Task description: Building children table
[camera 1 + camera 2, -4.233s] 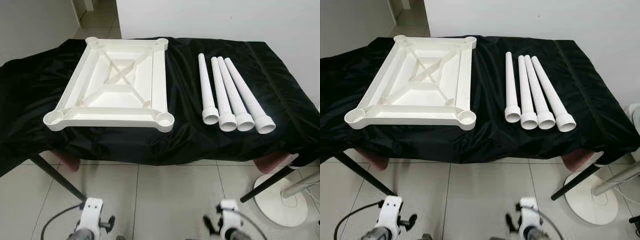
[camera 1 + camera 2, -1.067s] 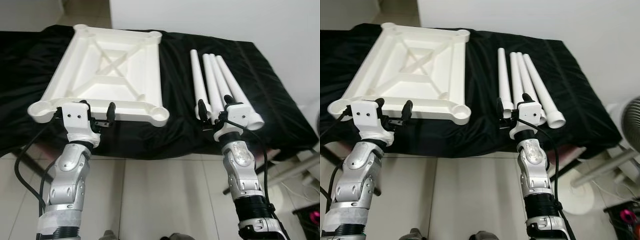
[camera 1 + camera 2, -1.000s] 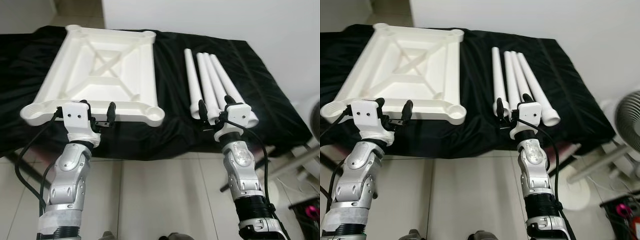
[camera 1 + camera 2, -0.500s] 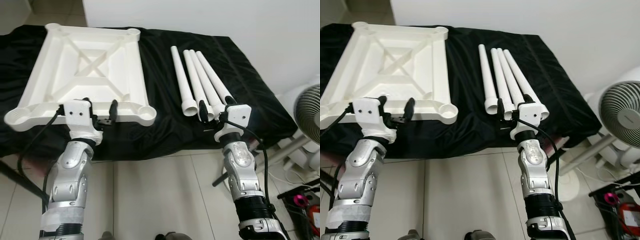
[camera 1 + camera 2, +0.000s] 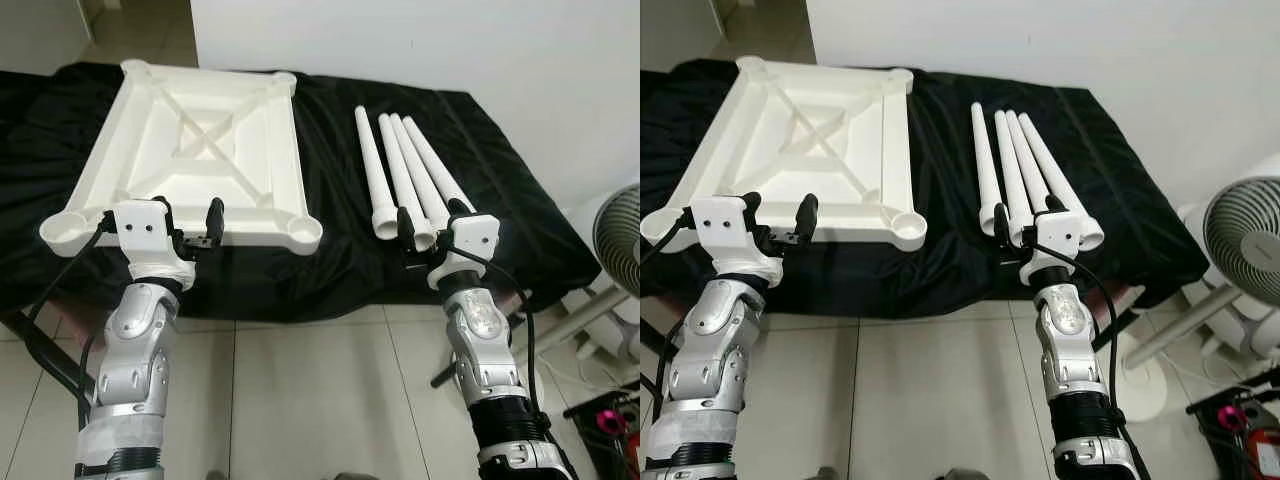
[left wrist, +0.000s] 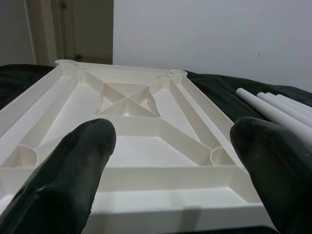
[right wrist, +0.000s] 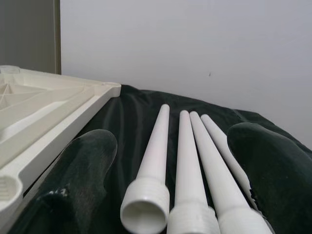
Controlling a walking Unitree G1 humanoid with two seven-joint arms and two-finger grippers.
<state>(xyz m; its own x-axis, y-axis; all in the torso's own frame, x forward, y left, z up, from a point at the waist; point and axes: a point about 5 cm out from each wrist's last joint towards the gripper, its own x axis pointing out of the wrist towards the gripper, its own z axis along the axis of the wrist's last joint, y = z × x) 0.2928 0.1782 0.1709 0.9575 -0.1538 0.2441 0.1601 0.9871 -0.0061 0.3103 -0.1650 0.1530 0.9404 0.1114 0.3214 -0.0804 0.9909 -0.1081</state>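
Our left gripper fingers spread before the upturned tabletop | right gripper fingers spread at the four legs on the table | Risk: nudged legs could roll off.

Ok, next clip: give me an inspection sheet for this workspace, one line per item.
Surface: table under a black cloth.
Job's things: white tabletop lying underside up, a socket at each corner; four white legs side by side to its right, none fitted.
Clutter: nothing seen.
Grippers: left gripper open, at the tabletop's near edge; right gripper open, at the legs' wide ends; neither holds anything.
Cables: black cables along both arms.
Surroundings: white wall, tiled floor, fan at right.
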